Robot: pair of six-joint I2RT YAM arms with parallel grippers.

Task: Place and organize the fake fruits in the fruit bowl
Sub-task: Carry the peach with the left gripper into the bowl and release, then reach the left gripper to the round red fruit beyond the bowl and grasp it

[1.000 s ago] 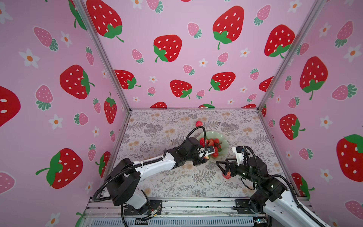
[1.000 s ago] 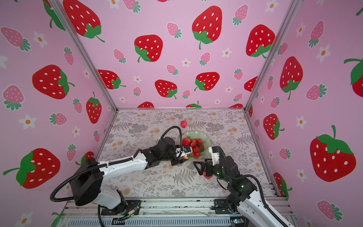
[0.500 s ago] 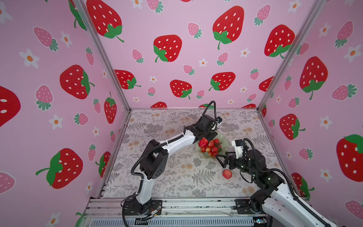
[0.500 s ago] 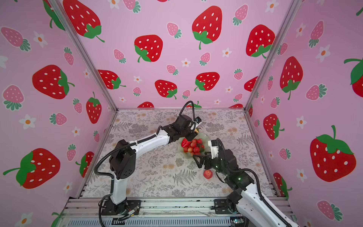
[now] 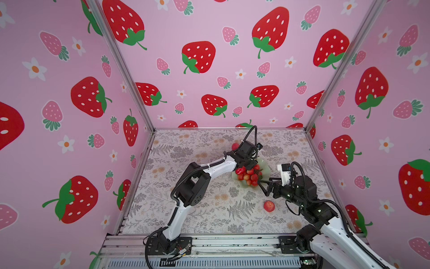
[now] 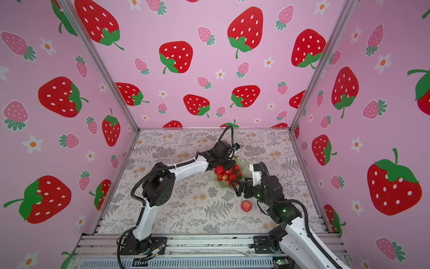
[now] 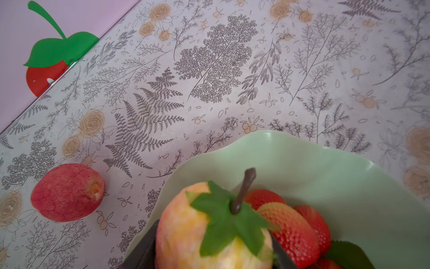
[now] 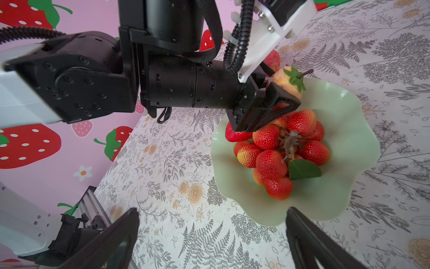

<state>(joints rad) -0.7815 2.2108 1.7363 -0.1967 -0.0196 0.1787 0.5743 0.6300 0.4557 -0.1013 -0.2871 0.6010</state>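
The mint-green fruit bowl (image 5: 266,172) (image 6: 242,163) (image 8: 349,130) (image 7: 325,177) holds a bunch of red fruits (image 5: 250,176) (image 6: 229,177) (image 8: 279,149) and a shiny red one. My left gripper (image 7: 214,249) (image 8: 277,93) is shut on a yellow-pink pear (image 7: 209,233) (image 8: 287,80) with a green leaf, held over the bowl's far rim. One round red fruit (image 5: 235,146) (image 7: 67,192) (image 8: 272,59) lies on the table behind the bowl. Another (image 5: 269,206) (image 6: 246,206) lies in front of it. My right gripper (image 5: 263,183) (image 6: 235,184) (image 8: 213,210) is open and empty at the bowl's near rim.
The flowered table (image 5: 197,209) is walled in by pink strawberry-print panels on three sides. An aluminium rail (image 5: 221,244) runs along the front edge. The left arm's elbow (image 5: 193,186) stands above the table's middle left.
My left arm swung from the bowl's near left side up to its far rim. My right gripper moved off the front round fruit toward the bowl's near rim, still open.
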